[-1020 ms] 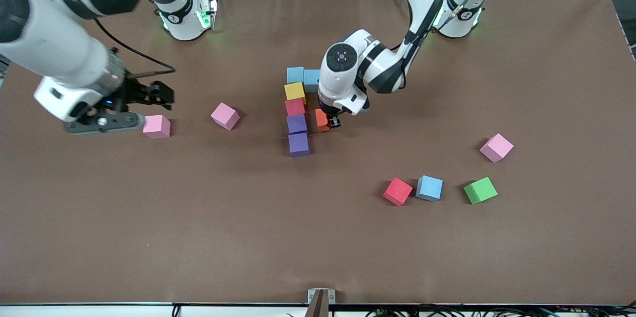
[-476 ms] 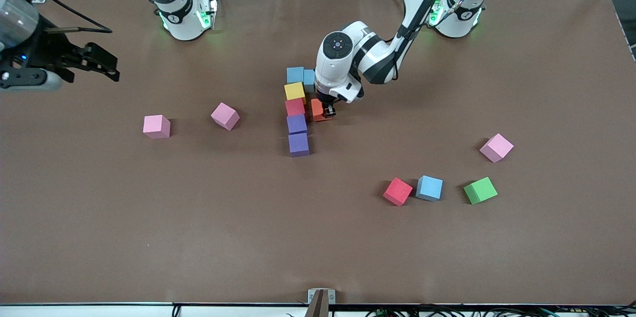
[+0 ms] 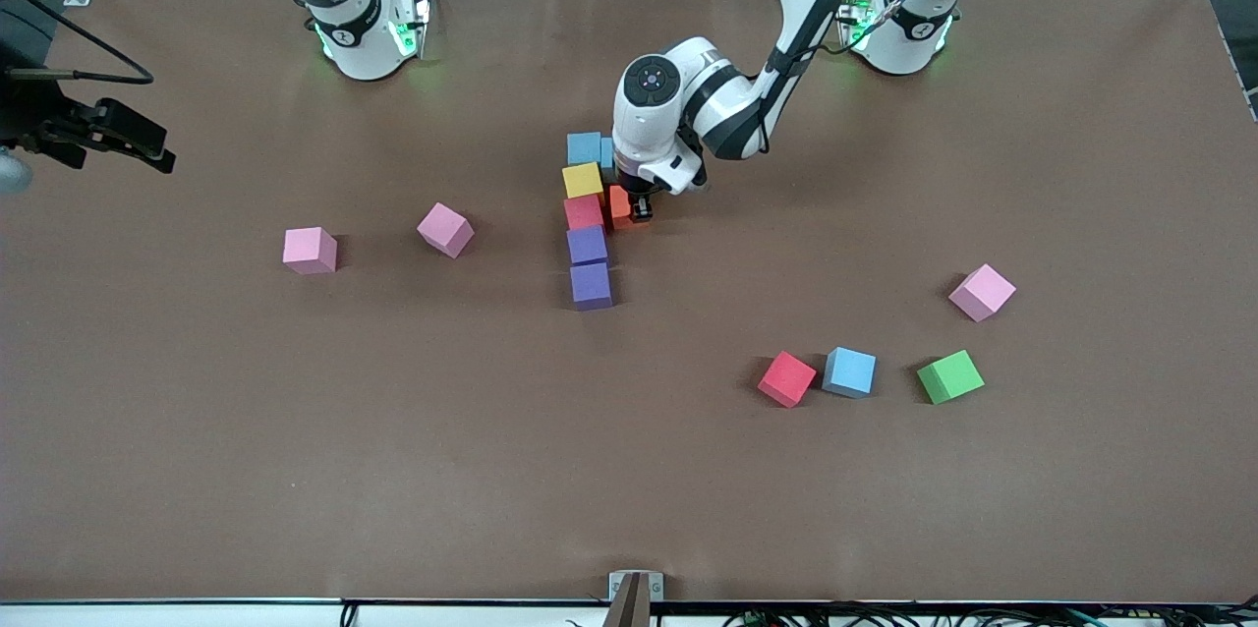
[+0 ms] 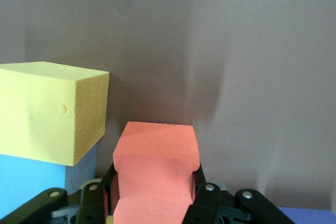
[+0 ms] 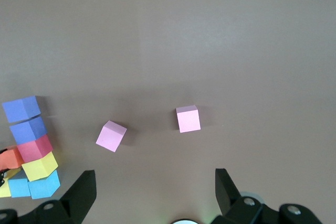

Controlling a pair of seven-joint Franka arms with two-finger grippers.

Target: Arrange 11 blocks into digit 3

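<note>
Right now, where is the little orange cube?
The orange cube is pinched in the left gripper, mid-table in the front view, right beside the red cube in the coloured column.

On the brown table [image 3: 295, 460] are showing an orange block [image 3: 618, 206], yellow block [image 3: 582, 180], red blocks [image 3: 583, 211], purple blocks [image 3: 588, 244], light blue blocks [image 3: 584, 147], a green block [image 3: 949, 376] and pink cubes [image 3: 310, 250].
</note>
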